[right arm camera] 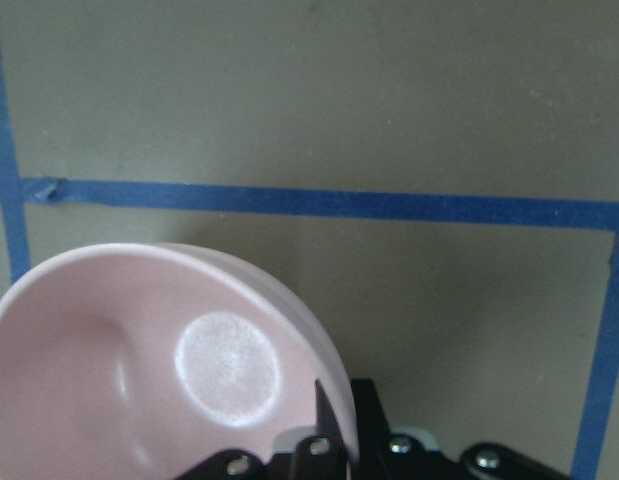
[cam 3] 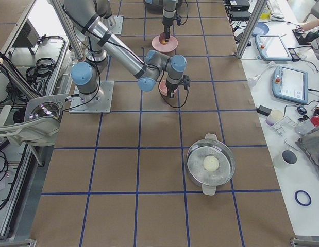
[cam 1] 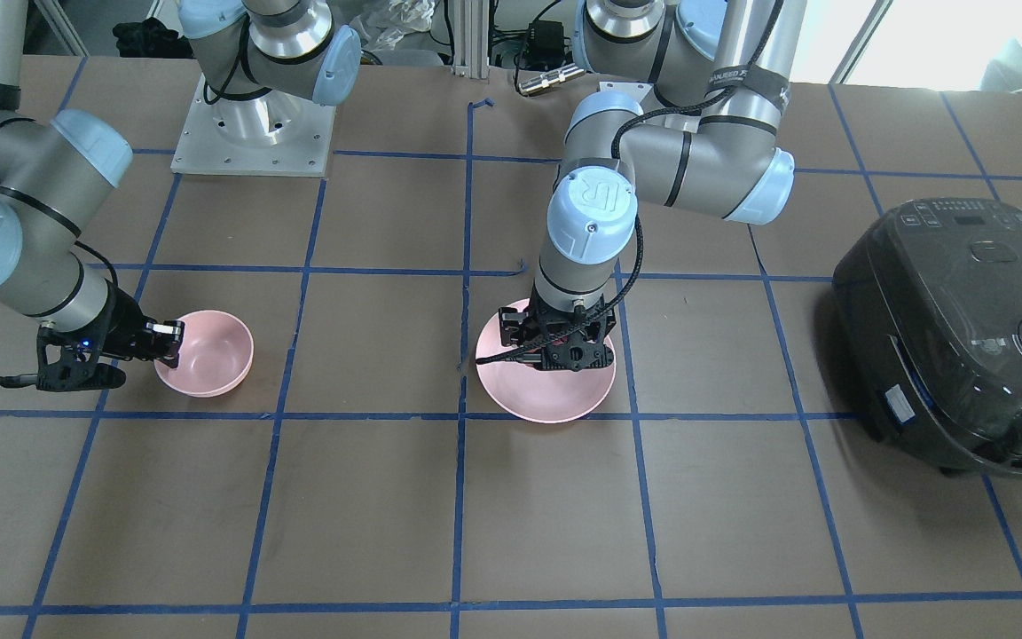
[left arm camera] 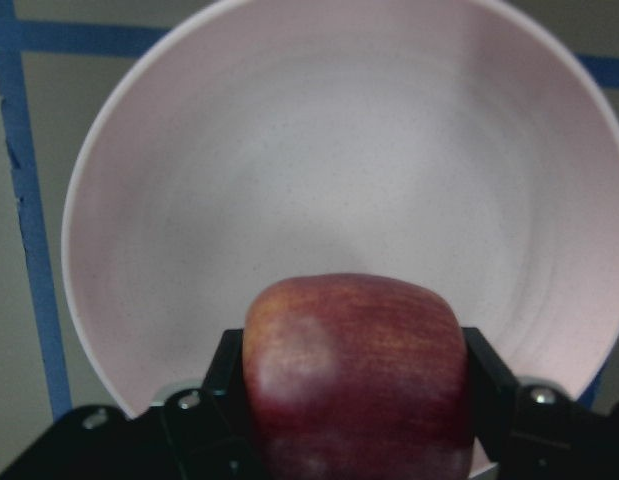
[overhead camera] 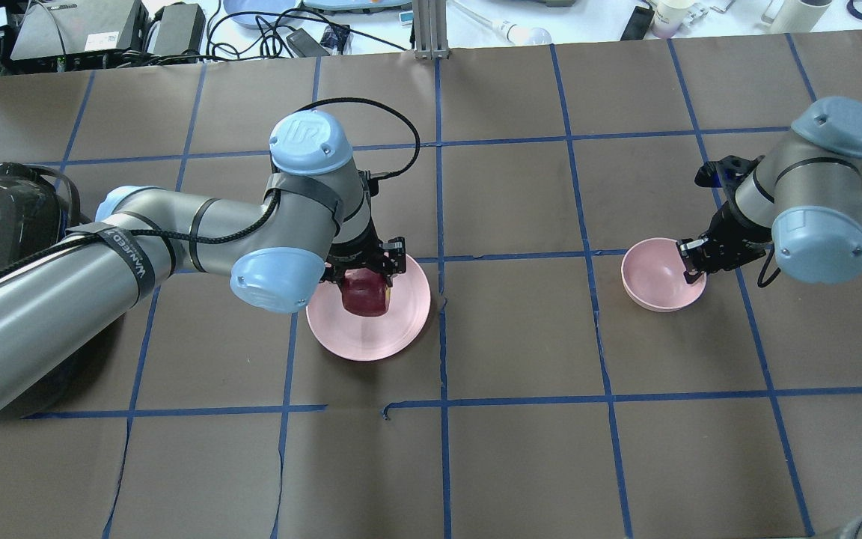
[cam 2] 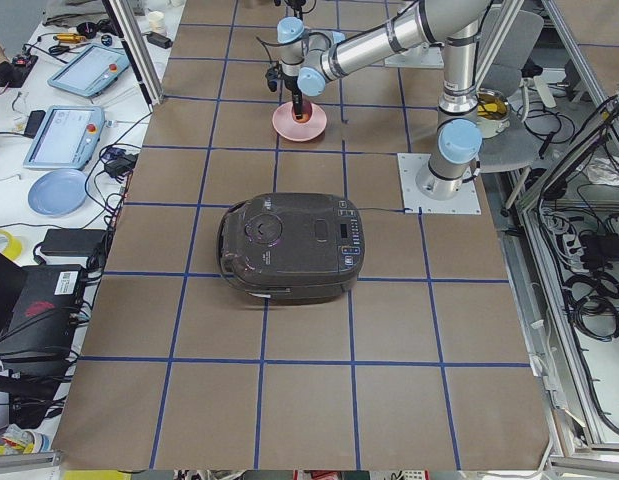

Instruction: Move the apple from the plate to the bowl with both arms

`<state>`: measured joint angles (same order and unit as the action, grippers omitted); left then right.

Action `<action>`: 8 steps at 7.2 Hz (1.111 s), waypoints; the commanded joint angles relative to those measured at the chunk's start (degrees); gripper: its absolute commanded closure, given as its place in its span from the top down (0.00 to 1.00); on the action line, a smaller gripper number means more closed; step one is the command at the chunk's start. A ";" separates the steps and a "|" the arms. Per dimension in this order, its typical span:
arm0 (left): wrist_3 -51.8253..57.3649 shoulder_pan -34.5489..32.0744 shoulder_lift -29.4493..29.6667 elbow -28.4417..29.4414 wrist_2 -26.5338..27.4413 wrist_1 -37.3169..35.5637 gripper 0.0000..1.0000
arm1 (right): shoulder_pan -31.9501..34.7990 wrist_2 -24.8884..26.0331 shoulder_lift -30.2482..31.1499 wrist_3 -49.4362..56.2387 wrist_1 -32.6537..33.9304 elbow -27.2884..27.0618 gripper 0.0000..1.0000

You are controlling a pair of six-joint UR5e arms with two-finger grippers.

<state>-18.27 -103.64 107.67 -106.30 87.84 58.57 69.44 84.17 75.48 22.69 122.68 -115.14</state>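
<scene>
The small, dark red, blocky apple (left arm camera: 354, 375) is sitting clamped in the black two-finger left gripper (overhead camera: 363, 283), whose jaws are pressing on its two sides. It is directly over the wide, shallow, pale pink plate (overhead camera: 401, 318), and I cannot tell whether it is touching it. Well off to that gripper's side, the right gripper (overhead camera: 690, 263) is pinching the rim of the small, deep, pink bowl (overhead camera: 652, 283).

Robotics lab / test cell: UR arms (overhead camera: 176, 232) bolted via metal base plate (cam 1: 254, 124) to big table (overhead camera: 521, 337) w/ brown cover & blue tape grid (overhead camera: 442, 187). Far-side bench: teach pendants (cam 3: 290, 84), cables (overhead camera: 251, 34), alu frame post (overhead camera: 425, 30).
</scene>
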 commanded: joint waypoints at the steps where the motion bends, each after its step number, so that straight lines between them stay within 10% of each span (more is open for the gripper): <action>1: -0.80 0.02 -0.09 6.61 -0.30 5.56 0.00 | 1.04 -5.22 0.63 -5.16 -4.54 3.50 0.00; 8: -27.38 -2.70 1.14 12.35 -9.58 7.00 0.00 | 18.80 -14.91 -0.33 -21.11 -2.09 -0.17 0.00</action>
<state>-40.29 -105.72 108.47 -94.18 81.50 66.13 87.34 70.77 75.28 2.52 120.36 -114.52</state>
